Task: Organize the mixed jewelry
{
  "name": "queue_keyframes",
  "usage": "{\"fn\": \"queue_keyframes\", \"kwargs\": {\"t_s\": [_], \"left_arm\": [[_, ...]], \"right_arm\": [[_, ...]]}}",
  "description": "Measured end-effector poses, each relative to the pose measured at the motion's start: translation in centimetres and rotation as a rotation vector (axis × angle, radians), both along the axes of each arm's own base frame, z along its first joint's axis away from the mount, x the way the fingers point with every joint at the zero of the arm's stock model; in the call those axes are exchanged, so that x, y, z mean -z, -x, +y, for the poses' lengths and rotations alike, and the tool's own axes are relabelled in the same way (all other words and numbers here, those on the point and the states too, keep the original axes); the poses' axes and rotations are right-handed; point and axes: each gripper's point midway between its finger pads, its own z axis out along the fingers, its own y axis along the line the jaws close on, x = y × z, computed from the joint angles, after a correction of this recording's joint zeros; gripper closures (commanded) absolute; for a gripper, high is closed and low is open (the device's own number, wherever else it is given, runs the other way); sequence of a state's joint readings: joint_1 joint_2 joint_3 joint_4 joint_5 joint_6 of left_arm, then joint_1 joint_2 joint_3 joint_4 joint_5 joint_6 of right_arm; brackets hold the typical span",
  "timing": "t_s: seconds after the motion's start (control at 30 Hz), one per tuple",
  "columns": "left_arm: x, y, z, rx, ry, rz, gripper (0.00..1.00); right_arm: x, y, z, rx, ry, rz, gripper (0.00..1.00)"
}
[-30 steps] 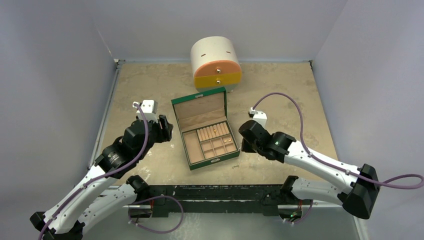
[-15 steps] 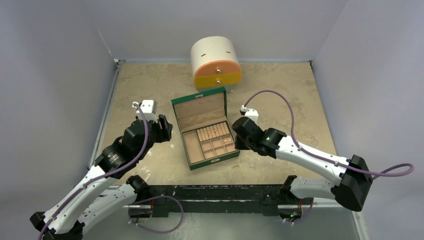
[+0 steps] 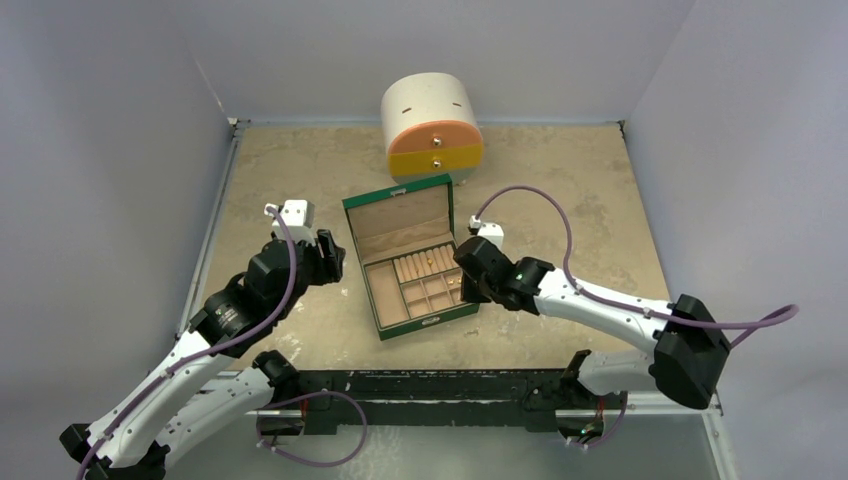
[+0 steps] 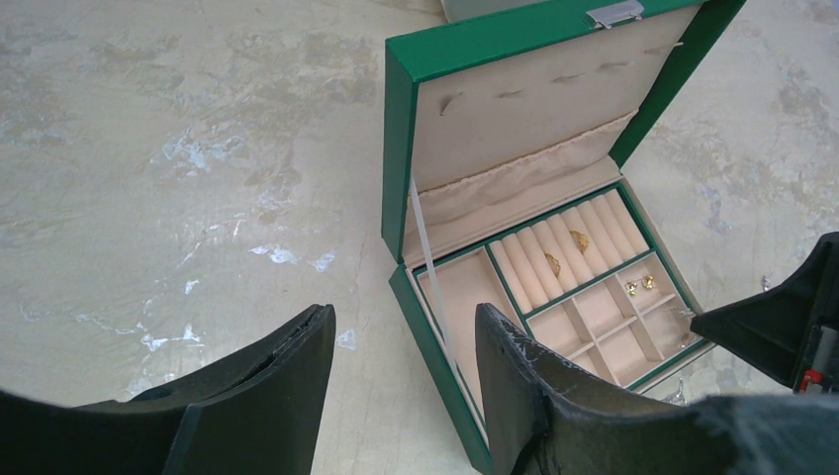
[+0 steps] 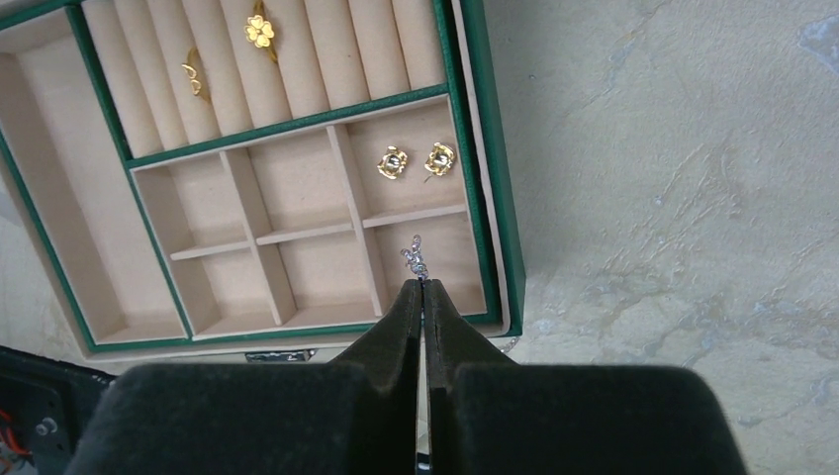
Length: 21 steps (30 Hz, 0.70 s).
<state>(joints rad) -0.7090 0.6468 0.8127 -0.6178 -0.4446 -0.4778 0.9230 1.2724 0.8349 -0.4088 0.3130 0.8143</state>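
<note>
Since a second ago the right tool [image 5: 423, 287] has swung in from the surface [image 5: 673, 198] beside the green box [image 5: 503, 198]. It now hangs over the box's near right compartment, clenched on a tiny silvery piece [image 5: 414, 259]. Two gold studs [image 5: 392, 161] lie in the next compartment and two gold rings [image 5: 259, 30] sit in the rolls. The left tool [image 4: 404, 322] has stayed released, left of the box.

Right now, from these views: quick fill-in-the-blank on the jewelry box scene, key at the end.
The right gripper is shut on a tiny ____-coloured piece.
The ring rolls hold ____ gold rings.
The left gripper hovers with jaws ____, holding nothing.
Missing words: silver; two; open.
</note>
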Motion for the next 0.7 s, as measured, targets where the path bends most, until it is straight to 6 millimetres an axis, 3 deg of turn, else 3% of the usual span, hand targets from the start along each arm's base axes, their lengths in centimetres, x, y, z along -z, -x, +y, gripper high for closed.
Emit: {"fn": "queue_keyframes", "kwargs": {"t_s": [0.33, 0.53, 0.7], "left_arm": [[0.0, 0.0, 0.1, -0.006, -0.001, -0.002, 0.46], [-0.1, 0.0, 0.1, -0.006, 0.000, -0.003, 0.46], [-0.1, 0.0, 0.1, -0.006, 0.000, -0.003, 0.46]], "right_arm": [[2.9, 0.4, -0.6, 0.015, 0.058, 0.051, 0.97], [2.8, 0.3, -0.6, 0.046, 0.048, 0.050, 0.80], [2.3, 0.4, -0.7, 0.058, 0.034, 0.045, 0.77]]}}
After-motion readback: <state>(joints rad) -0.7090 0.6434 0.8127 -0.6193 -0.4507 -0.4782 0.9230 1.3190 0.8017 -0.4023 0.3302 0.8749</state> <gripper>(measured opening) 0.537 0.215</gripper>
